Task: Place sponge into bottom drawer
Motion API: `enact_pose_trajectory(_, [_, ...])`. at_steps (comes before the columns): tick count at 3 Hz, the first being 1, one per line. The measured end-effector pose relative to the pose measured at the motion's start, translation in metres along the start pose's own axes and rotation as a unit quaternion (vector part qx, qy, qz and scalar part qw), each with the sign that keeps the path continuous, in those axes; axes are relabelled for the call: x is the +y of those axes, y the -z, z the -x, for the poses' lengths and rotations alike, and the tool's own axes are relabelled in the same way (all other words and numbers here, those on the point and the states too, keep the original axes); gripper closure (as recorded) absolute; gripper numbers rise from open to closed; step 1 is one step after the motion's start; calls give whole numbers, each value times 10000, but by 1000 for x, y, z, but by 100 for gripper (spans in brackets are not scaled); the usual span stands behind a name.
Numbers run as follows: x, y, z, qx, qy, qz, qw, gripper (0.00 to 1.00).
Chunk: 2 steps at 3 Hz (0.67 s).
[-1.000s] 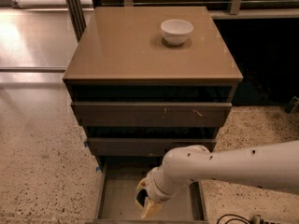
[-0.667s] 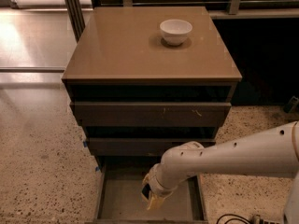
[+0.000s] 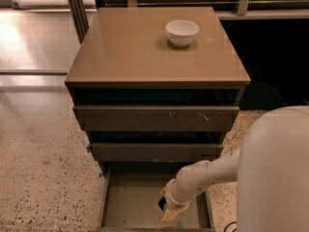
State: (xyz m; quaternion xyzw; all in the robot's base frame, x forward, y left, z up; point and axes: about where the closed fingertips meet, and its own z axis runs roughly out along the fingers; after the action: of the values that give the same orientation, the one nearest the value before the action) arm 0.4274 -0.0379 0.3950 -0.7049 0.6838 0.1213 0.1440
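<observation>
Shifted rightward and lower since a second ago, gripper (image 3: 168,210) clenched on dark sponge (image 3: 172,216) inside open bottom drawer (image 3: 133,202), toward its right wall, white bowl (image 3: 182,32) well apart on cabinet surface (image 3: 130,52).

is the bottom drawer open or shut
Open. The bottom drawer is pulled out past the drawer fronts above, its grey floor exposed; the gripper, with the sponge at its tip, is over that floor.
</observation>
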Motion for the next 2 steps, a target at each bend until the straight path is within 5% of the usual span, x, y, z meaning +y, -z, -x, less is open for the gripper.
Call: enact_pose_trajectory(2, [11, -12, -5, -4, -63, 144, 9999, 100])
